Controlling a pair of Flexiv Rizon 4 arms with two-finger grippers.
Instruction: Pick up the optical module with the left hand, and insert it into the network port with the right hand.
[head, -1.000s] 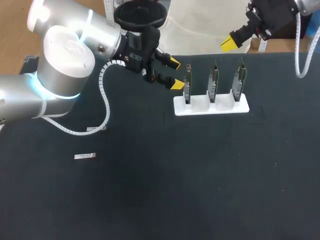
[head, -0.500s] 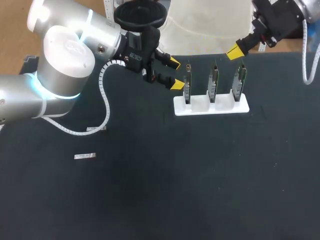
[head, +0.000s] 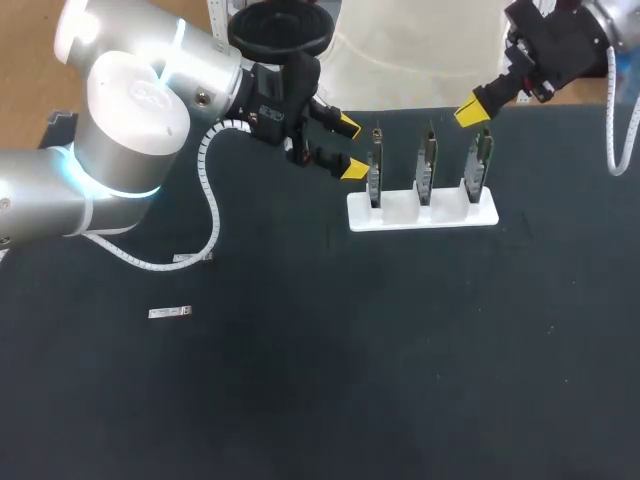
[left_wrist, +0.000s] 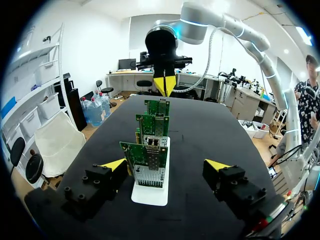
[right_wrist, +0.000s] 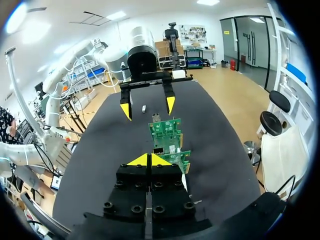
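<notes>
Both claws up at the holder (head: 440, 218), module (head: 169, 313) lying way off from it

Quick count: one white holder with three green boards (head: 427, 165) standing upright in a row, one module, two claws. The left claw (head: 350, 147) is spread wide and empty, angled down at the end of the holder nearest the left arm, just beside the first board. Can't tell if its nearer tip touches the board. The right claw (head: 475, 110) is clenched, tips pressed together on nothing, angled down just above the board at the holder's other end. The module lies flat on the dark surface (head: 400, 380), well apart from the holder, out on the left arm's side. There's also a pale sliver (head: 192, 258) by the left arm's cable (head: 213, 215), too small to make out.
</notes>
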